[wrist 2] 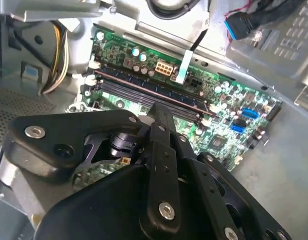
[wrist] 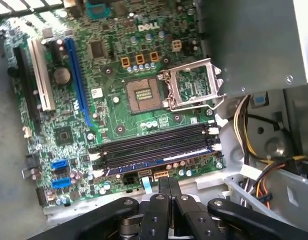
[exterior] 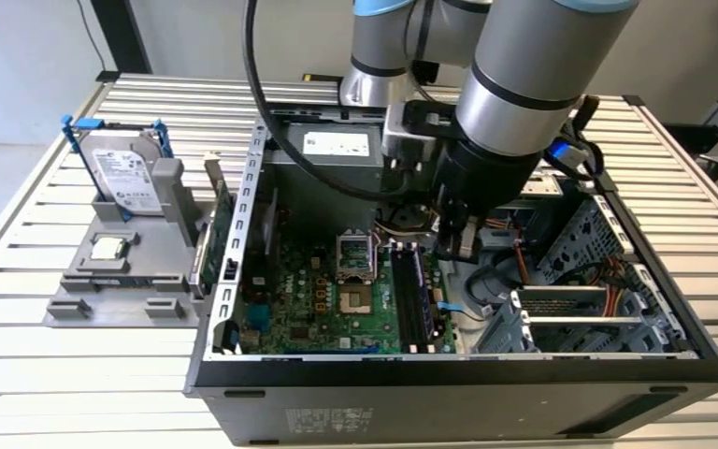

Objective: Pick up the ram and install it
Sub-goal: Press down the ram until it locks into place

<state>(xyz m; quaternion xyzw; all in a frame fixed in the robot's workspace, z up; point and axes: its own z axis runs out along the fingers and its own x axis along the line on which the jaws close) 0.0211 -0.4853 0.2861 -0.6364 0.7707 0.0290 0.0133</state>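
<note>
Inside the open computer case (exterior: 459,374), the gripper (wrist: 168,181), shut and empty, hovers over the memory slots (exterior: 411,290), at 3 o'clock from the socket (exterior: 352,271) in the exterior view; whether the ram is seated I cannot tell.

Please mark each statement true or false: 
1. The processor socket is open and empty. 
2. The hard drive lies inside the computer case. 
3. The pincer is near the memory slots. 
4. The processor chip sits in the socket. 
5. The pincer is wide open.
1. True: the processor socket has its lid up and nothing in it.
2. False: the hard drive stands in the gray holder, outside the computer case.
3. True: the pincer is close to the memory slots.
4. False: the processor chip lies on the gray holder.
5. False: its fingers are together.
</note>
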